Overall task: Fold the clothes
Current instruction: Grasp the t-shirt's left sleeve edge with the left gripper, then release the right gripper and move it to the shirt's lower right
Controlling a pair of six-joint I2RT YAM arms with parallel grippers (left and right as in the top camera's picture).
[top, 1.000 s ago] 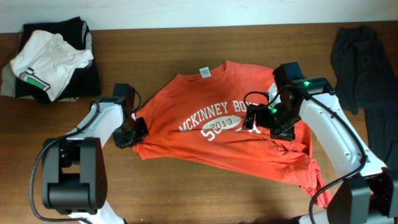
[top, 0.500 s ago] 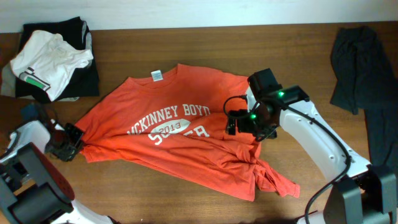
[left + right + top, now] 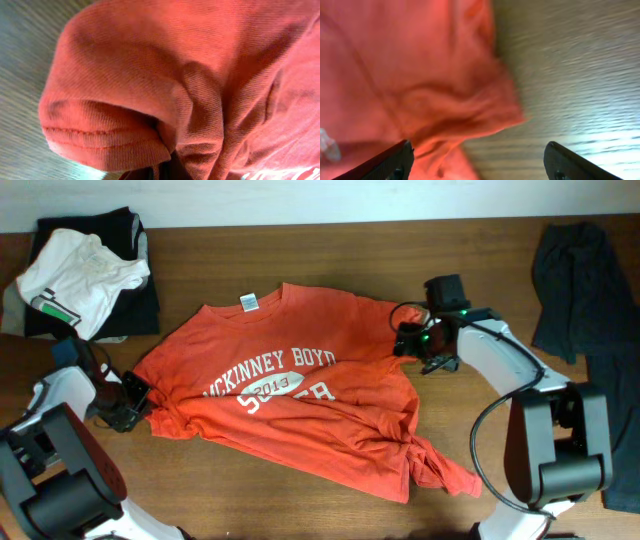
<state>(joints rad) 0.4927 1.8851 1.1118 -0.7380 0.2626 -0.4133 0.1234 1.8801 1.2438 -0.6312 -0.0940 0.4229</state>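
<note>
I'm barely started: the shirt (image 3: 290,410) lies face-up across the middle of the desk (image 3: 300,260), lettering showing, collar towards the far edge, and no fold is made yet. Its lower right corner is twisted into a rumpled tail, so I judge I'm at the spreading stage, with smoothing and every fold still ahead.

My left fingers (image 3: 133,393) are clenched on the shirt's left sleeve, and the wrist view shows the hem bunched into them. My right fingers (image 3: 395,161) stand released and wide apart over the right sleeve's edge, holding nothing.

A second ago the shirt sat further right, with my right arm over the chest print and the left fingers nearer the middle. Since then the left arm has dragged the sleeve out leftward, the shirt has followed, and the right arm has shifted up to the right shoulder.
</note>
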